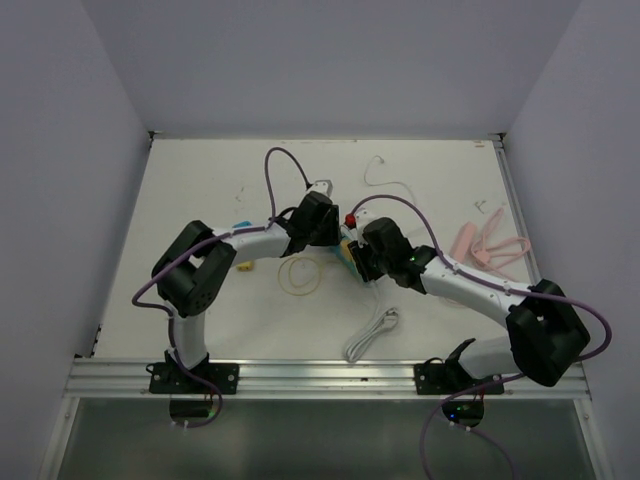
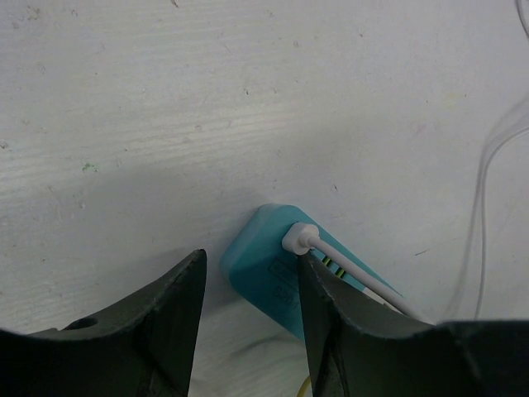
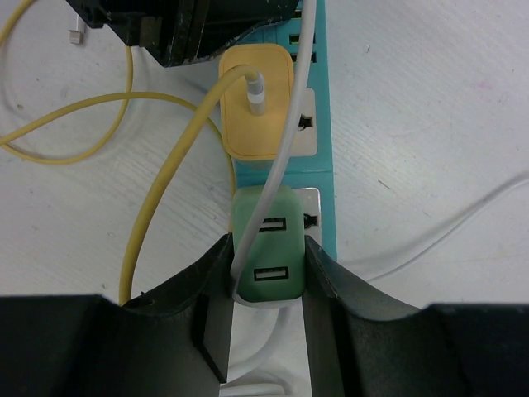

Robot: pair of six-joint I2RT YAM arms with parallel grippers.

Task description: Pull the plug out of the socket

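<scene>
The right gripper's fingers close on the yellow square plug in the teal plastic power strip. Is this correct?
Wrong plug. The right wrist view shows the right gripper closed on the pale green square plug in the teal plastic power strip; the yellow square plug sits farther along the strip.

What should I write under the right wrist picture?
Right gripper clamps the green USB charger plugged into a teal power strip, beside a yellow charger.

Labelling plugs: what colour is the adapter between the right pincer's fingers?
Pale green adapter; right wrist view.
</scene>
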